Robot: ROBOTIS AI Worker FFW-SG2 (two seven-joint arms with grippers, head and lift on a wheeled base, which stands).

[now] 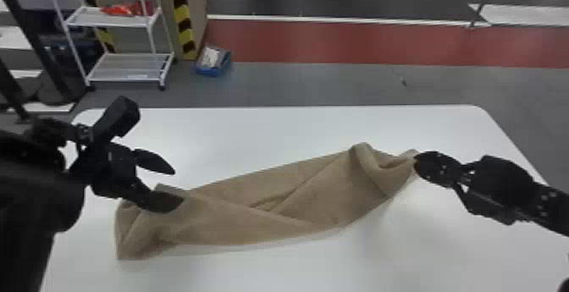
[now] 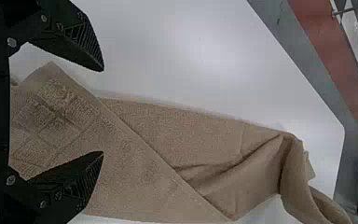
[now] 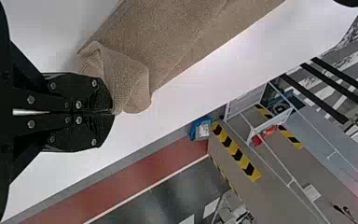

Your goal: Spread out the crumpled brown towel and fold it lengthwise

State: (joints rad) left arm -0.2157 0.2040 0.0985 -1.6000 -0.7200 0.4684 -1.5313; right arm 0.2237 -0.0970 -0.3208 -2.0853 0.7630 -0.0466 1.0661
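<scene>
Left gripper: fingers wide apart, nothing clamped; near end of brown towel lies below and between them. Right gripper: fingers closed on towel's opposite end, a corner pinched at the tips. Towel spans between both grippers, creased, over white table.

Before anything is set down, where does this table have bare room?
Bare table lies between the brown towel and the far edge, and along the towel's near side. Crowded: towel ends, at the left end effector and right end effector.
</scene>
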